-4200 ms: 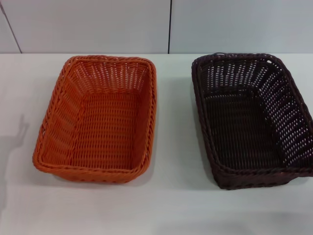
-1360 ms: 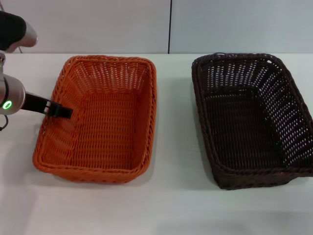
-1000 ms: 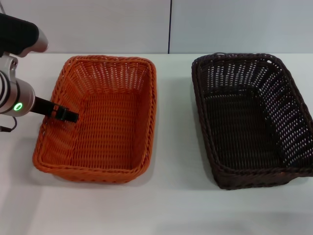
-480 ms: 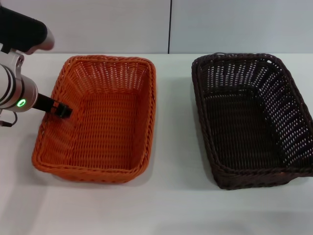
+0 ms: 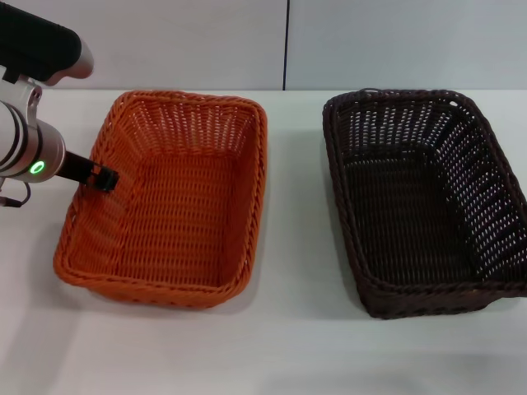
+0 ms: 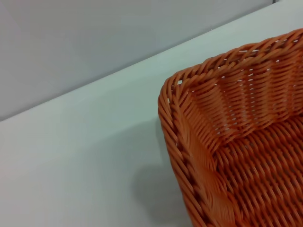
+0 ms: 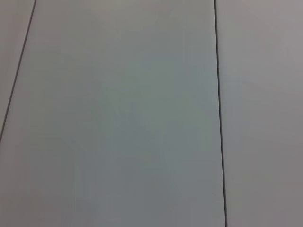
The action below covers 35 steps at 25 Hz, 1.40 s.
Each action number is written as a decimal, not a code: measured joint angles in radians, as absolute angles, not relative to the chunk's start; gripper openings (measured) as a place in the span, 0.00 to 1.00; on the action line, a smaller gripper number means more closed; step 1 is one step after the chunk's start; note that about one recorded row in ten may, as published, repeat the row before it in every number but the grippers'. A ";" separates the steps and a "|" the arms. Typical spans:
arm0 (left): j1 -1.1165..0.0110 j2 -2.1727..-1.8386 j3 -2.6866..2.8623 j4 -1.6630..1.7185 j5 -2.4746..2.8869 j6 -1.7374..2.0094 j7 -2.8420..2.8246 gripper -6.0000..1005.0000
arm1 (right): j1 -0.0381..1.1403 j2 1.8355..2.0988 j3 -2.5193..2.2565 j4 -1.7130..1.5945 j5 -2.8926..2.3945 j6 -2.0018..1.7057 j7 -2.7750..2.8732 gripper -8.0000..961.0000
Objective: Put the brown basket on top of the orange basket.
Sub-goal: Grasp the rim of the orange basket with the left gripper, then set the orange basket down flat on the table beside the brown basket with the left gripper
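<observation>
The orange basket (image 5: 165, 197) lies on the left half of the white table (image 5: 288, 346), and its corner shows in the right part of the left wrist view (image 6: 236, 156). On the right lies the brown basket (image 5: 424, 202), nothing touching it. My left gripper (image 5: 104, 178) reaches in from the left edge and sits at the orange basket's left wall, closing on that wall just below the rim. My right gripper is out of view; its wrist camera shows only a pale panelled wall (image 7: 123, 113).
A pale wall (image 5: 288, 41) runs behind the table's far edge. A strip of bare tabletop separates the two baskets, and more bare table lies in front of them.
My left arm came in from the left to the orange basket's left wall. Over the last second the gripper has been closing on that wall, and the orange basket shifted slightly.
</observation>
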State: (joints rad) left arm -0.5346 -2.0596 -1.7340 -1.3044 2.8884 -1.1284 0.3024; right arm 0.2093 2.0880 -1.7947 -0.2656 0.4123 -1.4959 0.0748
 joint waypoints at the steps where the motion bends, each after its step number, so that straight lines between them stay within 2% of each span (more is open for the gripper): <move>1: -0.535 -2.059 -1.736 -1.306 2.888 -1.131 0.306 0.37 | 0.210 2.087 -1.795 -0.266 0.412 -1.497 0.075 0.86; 12: -0.535 -2.058 -1.746 -1.369 2.889 -1.171 0.328 0.32 | 0.205 2.085 -1.791 -0.269 0.413 -1.504 0.069 0.86; 28: -0.526 -2.057 -1.776 -1.645 2.888 -1.288 0.465 0.21 | 0.190 2.085 -1.793 -0.264 0.413 -1.505 0.069 0.86; 35: -0.524 -2.057 -1.774 -1.869 2.888 -1.366 0.638 0.19 | 0.180 2.085 -1.787 -0.263 0.413 -1.557 0.068 0.86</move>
